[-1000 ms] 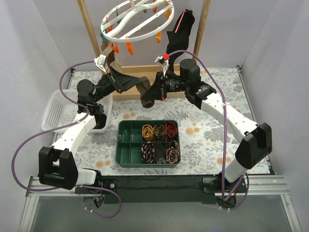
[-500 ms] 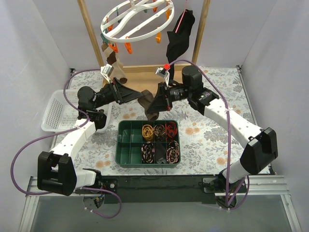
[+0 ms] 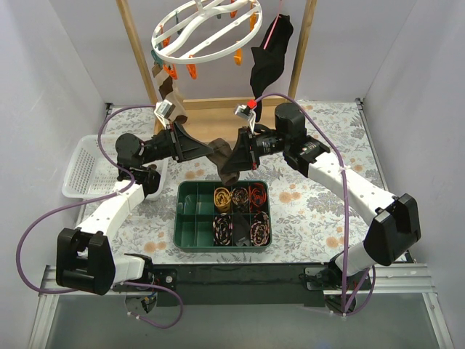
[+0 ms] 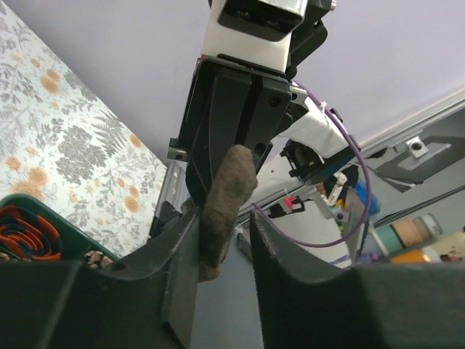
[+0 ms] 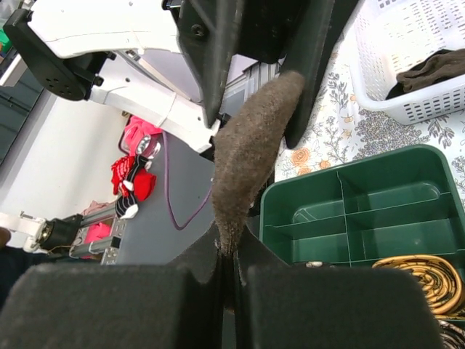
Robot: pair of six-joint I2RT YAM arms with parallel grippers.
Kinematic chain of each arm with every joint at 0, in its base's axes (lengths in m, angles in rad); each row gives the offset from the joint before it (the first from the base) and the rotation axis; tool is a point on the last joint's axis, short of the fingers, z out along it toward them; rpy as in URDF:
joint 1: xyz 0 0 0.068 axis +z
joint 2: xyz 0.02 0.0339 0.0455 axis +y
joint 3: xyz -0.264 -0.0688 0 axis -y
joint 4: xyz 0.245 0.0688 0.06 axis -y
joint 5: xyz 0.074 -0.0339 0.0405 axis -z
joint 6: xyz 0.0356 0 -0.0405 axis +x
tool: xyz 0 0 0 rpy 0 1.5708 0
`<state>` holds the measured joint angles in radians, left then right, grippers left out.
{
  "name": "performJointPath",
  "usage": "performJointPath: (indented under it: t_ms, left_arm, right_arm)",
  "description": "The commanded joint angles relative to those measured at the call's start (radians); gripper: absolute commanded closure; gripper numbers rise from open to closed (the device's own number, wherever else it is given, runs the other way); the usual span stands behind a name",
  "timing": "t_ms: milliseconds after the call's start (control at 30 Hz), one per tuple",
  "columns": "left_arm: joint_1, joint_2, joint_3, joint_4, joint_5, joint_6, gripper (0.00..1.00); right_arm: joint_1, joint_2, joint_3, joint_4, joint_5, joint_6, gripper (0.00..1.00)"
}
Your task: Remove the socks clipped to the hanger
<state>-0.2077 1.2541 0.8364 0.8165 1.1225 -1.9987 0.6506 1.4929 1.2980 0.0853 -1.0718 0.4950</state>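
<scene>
From the top camera, both arms had drawn back a little from the hanger (image 3: 221, 46) within the last second and now met high over the far edge of the green tray (image 3: 182, 218). The brown sock (image 3: 227, 163) hung between them, free of the pegs, so this one seemed to be removed. The right gripper (image 3: 237, 151) was clamped on it. The left gripper (image 3: 207, 149) had narrowed from wide to about a third open. A second sock (image 3: 168, 91) was still clipped at the hanger's left side, so the task was probably not finished.

In the left wrist view, the left fingers (image 4: 178, 291) stood around the brown sock's tip. A slit of room showed at one side, so they did not yet press it.

In the right wrist view, the right fingers (image 5: 131, 305) pinched the sock's lower end tightly. The tray rim was well beneath, and the white basket (image 5: 407, 43) lay beyond it, with open room toward it.
</scene>
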Motion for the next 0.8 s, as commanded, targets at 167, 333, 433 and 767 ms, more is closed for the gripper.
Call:
performJointPath:
  t_ms: [167, 333, 433, 767]
  left_arm:
    - [-0.009, -0.005, 0.036, -0.042, 0.020, 0.001, 1.00]
    - [-0.009, -0.039, 0.137, -0.431, -0.110, 0.280, 1.00]
    - [0.011, -0.064, 0.230, -0.730, -0.314, 0.472, 1.00]
    - [0.206, -0.088, 0.310, -1.140, -0.965, 0.662, 1.00]
  right_arm:
    - [0.009, -0.034, 0.017, 0.051, 0.045, 0.025, 0.88]
    - [0.011, -0.057, -0.011, 0.038, 0.104, 0.034, 0.67]
    - [0.007, -0.077, -0.014, -0.025, 0.182, 0.017, 0.56]
    - [-0.016, -0.088, 0.035, -0.278, 0.412, -0.056, 0.48]
